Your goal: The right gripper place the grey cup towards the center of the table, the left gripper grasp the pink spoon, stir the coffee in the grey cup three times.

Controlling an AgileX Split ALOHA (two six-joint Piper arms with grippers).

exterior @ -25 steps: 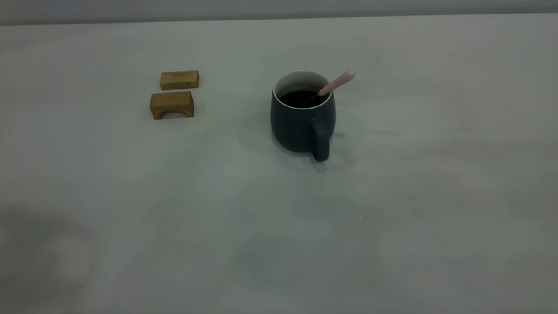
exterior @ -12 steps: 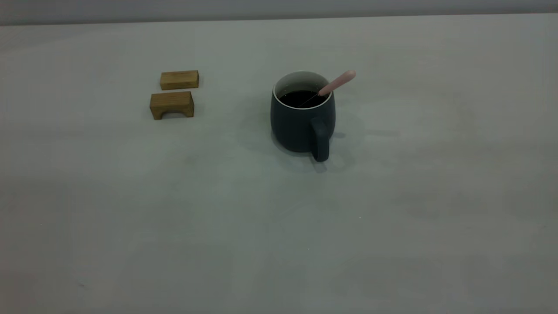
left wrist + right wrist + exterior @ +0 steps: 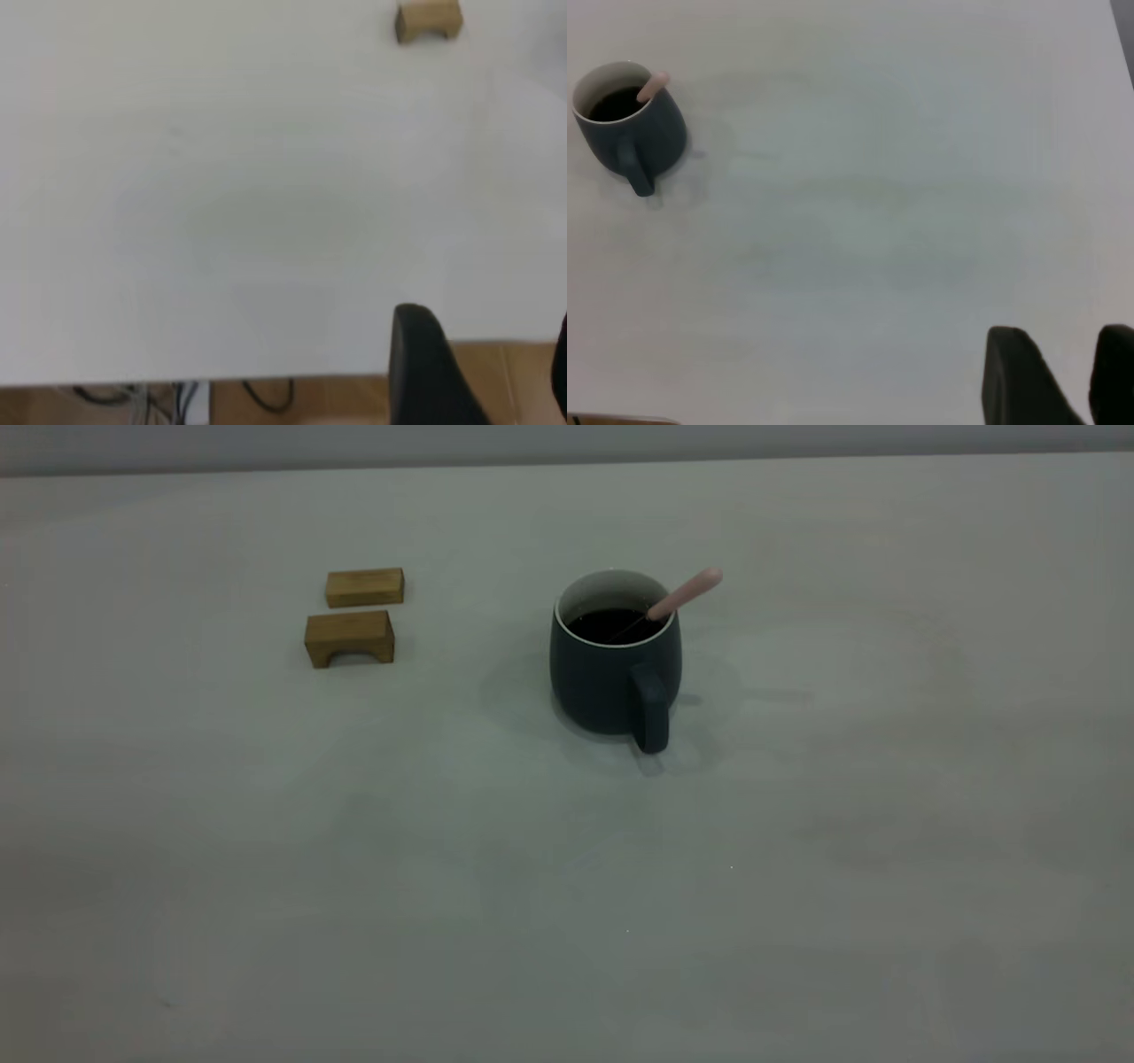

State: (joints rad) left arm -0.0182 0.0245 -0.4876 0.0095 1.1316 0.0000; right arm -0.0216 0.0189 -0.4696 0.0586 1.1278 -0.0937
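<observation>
- Unchanged since a second ago: grey cup (image 3: pixel 614 664) upright on the worktop (image 3: pixel 797 824), pink spoon (image 3: pixel 684 593) leaning in the coffee (image 3: pixel 611 623).
- Right tool parked, left tool moving; right tool (image 3: pixel 1061 376) fingers apart, left tool (image 3: pixel 483 367) too.
- No writing visible.

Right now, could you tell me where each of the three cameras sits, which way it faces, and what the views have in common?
Exterior view: above the pale grey-white table, looking down at the dark grey mug of coffee with the pink-handled spoon inside and two tan wooden blocks; no arm shows.
Left wrist view: near the table edge; the left gripper fingers show, with one block far off.
Right wrist view: over bare table; the right gripper fingers stand apart.
Shared: mug in the exterior and right wrist views; block in the exterior and left wrist views.
</observation>
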